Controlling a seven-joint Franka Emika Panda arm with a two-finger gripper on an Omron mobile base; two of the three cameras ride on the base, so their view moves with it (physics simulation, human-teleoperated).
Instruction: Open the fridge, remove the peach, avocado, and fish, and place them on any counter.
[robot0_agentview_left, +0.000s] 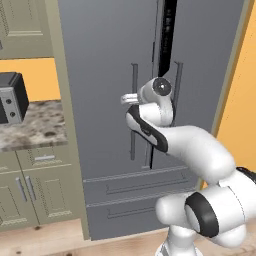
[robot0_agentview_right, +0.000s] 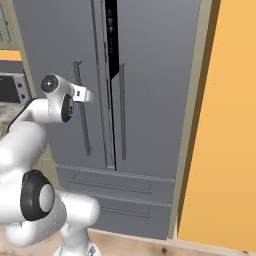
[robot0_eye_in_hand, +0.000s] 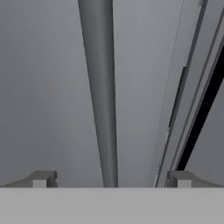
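Note:
The dark grey fridge (robot0_agentview_left: 110, 45) (robot0_agentview_right: 150, 75) stands shut except for a narrow black gap (robot0_agentview_left: 167, 35) (robot0_agentview_right: 111, 35) between the upper parts of its two doors. My gripper (robot0_eye_in_hand: 111, 179) (robot0_agentview_left: 126, 99) (robot0_agentview_right: 86, 94) is open at the left door's vertical bar handle (robot0_eye_in_hand: 103, 109) (robot0_agentview_left: 134, 120) (robot0_agentview_right: 83, 125). In the hand view the bar runs up between the two fingertips (robot0_eye_in_hand: 41, 179) without touching them. The granite counter (robot0_agentview_left: 35, 125) lies left of the fridge. The peach, avocado and fish are hidden.
A dark microwave (robot0_agentview_left: 10, 97) (robot0_agentview_right: 12, 90) sits on the counter to the left. Beige cabinets (robot0_agentview_left: 35, 185) stand under it. Two fridge drawers (robot0_agentview_left: 135, 195) (robot0_agentview_right: 115, 195) lie below the doors. An orange wall (robot0_agentview_right: 225, 125) bounds the right side.

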